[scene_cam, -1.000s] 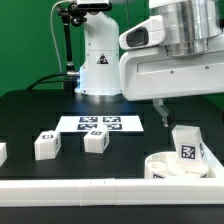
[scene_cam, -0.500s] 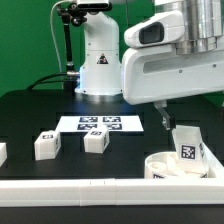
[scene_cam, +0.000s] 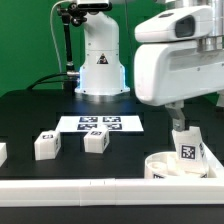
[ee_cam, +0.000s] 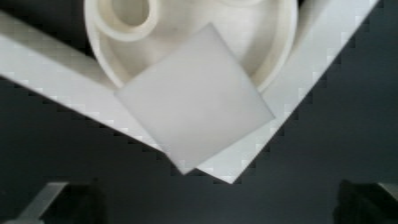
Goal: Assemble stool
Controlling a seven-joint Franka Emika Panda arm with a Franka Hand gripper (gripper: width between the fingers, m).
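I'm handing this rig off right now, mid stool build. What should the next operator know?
Hand: open, empty, hovering by the upright leg at the exterior view's right.
Done: the upright leg stands on the seat disc; how firmly it is seated cannot be told.
Loose on the table near the marker board: left leg block, middle leg block; another white piece is cut off at the exterior view's left edge.
Left: fit the loose legs.
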